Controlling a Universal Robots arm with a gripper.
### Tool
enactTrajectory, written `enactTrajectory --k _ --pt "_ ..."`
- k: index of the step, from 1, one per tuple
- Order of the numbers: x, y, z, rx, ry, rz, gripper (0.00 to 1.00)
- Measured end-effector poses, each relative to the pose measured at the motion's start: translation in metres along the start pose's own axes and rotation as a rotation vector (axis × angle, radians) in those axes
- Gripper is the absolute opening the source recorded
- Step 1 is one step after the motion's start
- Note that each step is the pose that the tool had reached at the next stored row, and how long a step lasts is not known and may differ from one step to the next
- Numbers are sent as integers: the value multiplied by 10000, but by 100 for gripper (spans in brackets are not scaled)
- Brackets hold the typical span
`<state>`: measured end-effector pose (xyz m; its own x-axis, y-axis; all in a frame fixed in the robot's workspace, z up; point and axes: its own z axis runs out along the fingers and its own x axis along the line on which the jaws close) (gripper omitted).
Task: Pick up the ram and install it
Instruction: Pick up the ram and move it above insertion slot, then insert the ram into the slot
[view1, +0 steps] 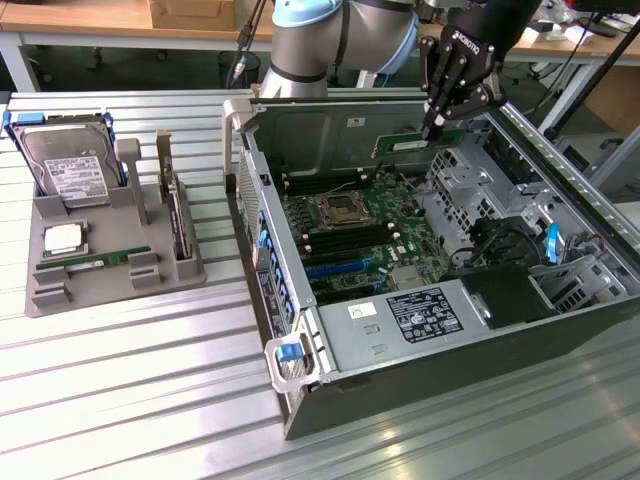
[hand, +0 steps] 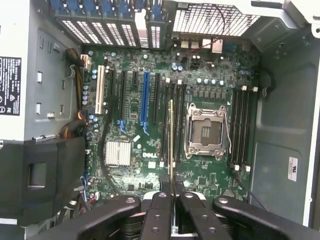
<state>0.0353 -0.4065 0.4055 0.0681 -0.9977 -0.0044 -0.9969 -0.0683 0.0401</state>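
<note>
My gripper (view1: 436, 124) hangs over the open computer case (view1: 560, 330), shut on the ram (view1: 412, 143), a long green stick held level near its middle. The stick hovers above the motherboard (view1: 360, 228) toward the back wall of the case. In the wrist view the ram (hand: 171, 140) shows edge-on as a thin line running out from between my gripper's (hand: 172, 194) closed fingers. It lines up over the black memory slots (hand: 167, 125) beside the empty processor socket (hand: 207, 132).
A grey holder tray (view1: 40, 300) at the exterior view's left carries a second green stick (view1: 95, 262), a silver hard drive (view1: 70, 165) and a square processor chip (view1: 62, 238). The case's walls, drive cage (view1: 470, 180) and power supply (view1: 400, 325) surround the board.
</note>
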Motion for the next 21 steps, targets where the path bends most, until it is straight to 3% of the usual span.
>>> enactTrajectory --k 5,21 --pt "10 -162 -6 0 0 0 12" --pt "10 -154 44 -1 0 -6 12"
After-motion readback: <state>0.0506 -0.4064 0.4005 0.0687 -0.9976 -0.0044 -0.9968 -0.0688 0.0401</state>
